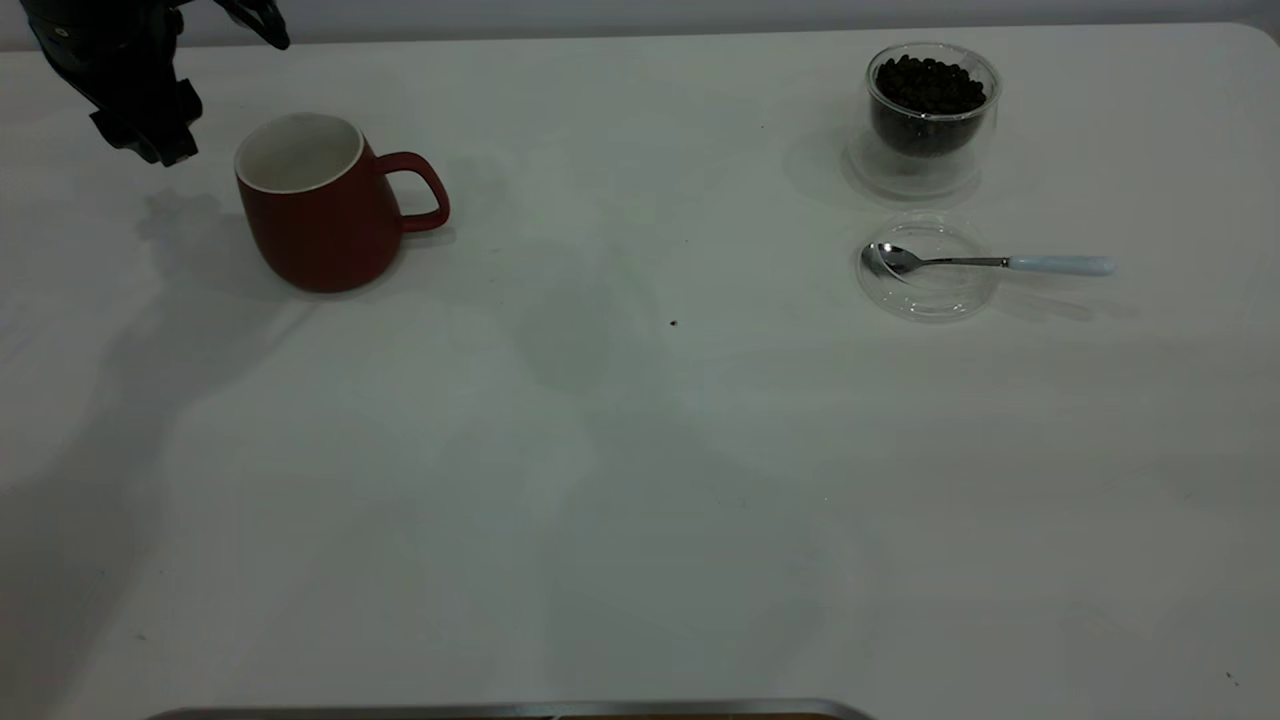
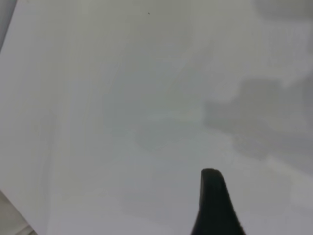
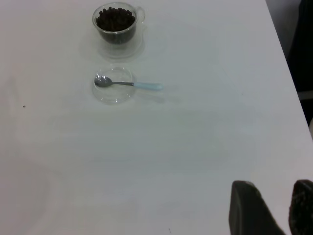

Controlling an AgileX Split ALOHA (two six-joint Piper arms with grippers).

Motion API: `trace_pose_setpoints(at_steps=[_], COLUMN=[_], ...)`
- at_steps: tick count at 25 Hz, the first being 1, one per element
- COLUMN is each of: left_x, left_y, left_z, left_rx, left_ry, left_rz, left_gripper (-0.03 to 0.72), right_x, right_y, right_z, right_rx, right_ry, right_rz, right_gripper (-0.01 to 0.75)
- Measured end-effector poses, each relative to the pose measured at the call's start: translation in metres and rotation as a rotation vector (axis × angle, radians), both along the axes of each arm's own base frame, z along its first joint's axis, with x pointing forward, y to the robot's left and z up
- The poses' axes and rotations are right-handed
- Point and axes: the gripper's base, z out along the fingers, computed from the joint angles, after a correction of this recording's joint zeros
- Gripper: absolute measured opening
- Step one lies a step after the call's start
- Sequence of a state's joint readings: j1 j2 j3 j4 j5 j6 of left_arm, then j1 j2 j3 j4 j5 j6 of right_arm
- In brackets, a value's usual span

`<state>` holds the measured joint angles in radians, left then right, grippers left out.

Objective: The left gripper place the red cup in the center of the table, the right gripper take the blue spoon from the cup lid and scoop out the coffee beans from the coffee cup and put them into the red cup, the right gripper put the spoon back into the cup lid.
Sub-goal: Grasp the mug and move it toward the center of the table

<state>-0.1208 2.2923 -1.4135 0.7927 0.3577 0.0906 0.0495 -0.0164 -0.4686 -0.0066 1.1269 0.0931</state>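
Note:
The red cup (image 1: pixel 320 220) stands upright and empty at the table's (image 1: pixel 640 450) back left, its handle toward the centre. My left gripper (image 1: pixel 205 70) hangs open just left of and above it, not touching; only one finger (image 2: pixel 212 200) shows in the left wrist view. At the back right, the coffee cup (image 1: pixel 930 115) (image 3: pixel 115 24) holds coffee beans (image 1: pixel 930 85). In front of it lies the cup lid (image 1: pixel 928 295) (image 3: pixel 113 95) with the blue spoon (image 1: pixel 990 263) (image 3: pixel 129 84) resting in it, handle pointing right. My right gripper (image 3: pixel 276 205) is open by a narrow gap, far from them.
A small dark speck (image 1: pixel 673 323) (image 3: pixel 23 105) lies near the table's middle. A metal strip (image 1: pixel 500 712) runs along the near edge. The table's right edge (image 3: pixel 283 63) shows in the right wrist view, with dark space beyond it.

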Motion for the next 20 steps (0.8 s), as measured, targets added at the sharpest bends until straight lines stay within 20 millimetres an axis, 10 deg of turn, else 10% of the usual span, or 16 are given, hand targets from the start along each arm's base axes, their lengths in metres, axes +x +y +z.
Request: trace_pose_setpoints(at_steps=[20], left_x=[-0.023], left_y=[-0.040], left_z=[-0.004], left_rx=[0.046], left_ry=[0.170], left_rz=[0.045], left_gripper=[0.549], right_x=[0.000], right_y=[0.000], right_z=[0.000], right_rx=[0.000], right_ry=[0.000], right_rz=[0.000], right_gripper=[0.241])
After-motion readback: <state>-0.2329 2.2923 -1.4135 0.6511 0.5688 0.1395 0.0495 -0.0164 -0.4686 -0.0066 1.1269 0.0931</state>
